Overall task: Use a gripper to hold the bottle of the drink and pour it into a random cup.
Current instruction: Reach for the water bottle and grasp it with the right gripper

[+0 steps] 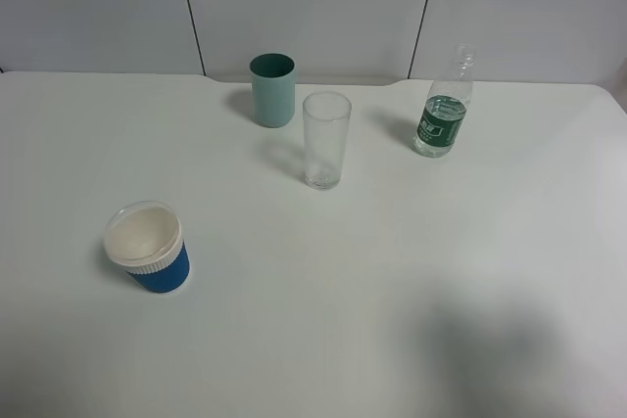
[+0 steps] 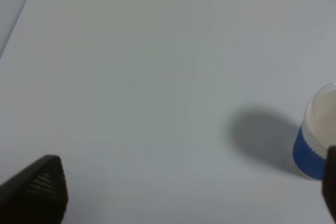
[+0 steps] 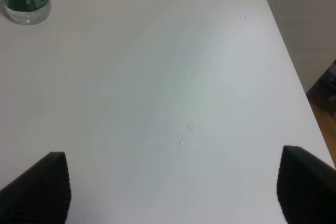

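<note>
Exterior high view showed the bottle of the drink (image 1: 441,122) standing upright at the far right of the white table (image 1: 392,291), to the right of the clear glass (image 1: 326,139) and the teal cup (image 1: 272,90). A blue cup (image 1: 147,247) sat at the near left. The right gripper (image 3: 170,187) had its jaws spread wide, holding nothing, well apart from the bottle. The left gripper (image 2: 184,187) was likewise spread and held nothing, near the blue cup.
</note>
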Tool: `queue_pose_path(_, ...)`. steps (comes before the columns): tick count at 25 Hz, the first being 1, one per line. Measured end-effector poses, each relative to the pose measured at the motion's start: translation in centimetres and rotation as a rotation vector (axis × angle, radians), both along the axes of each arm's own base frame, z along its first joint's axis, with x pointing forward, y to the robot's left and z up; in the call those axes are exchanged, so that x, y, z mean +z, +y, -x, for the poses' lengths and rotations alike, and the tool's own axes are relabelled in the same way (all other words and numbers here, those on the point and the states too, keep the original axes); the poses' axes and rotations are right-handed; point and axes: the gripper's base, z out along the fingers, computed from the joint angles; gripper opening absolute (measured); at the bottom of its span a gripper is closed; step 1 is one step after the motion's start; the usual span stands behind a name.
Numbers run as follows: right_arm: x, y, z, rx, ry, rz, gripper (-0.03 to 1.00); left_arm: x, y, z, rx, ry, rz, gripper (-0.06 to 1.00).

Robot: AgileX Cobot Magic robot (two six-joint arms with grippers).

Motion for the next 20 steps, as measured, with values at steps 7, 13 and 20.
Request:
queue_pose_path(7, 0.00, 0.00, 0.00, 0.000, 0.000, 0.000, 0.78, 0.00, 0.00, 0.00, 0.000, 0.000, 0.000, 0.98)
queue_pose_path(13, 0.00, 0.00, 0.00, 0.000, 0.000, 0.000, 0.78, 0.00, 0.00, 0.00, 0.000, 0.000, 0.000, 0.98)
queue_pose_path(20, 0.00, 0.00, 0.00, 0.000, 0.000, 0.000, 0.78, 0.00, 0.00, 0.00, 0.000, 0.000, 0.000, 0.98)
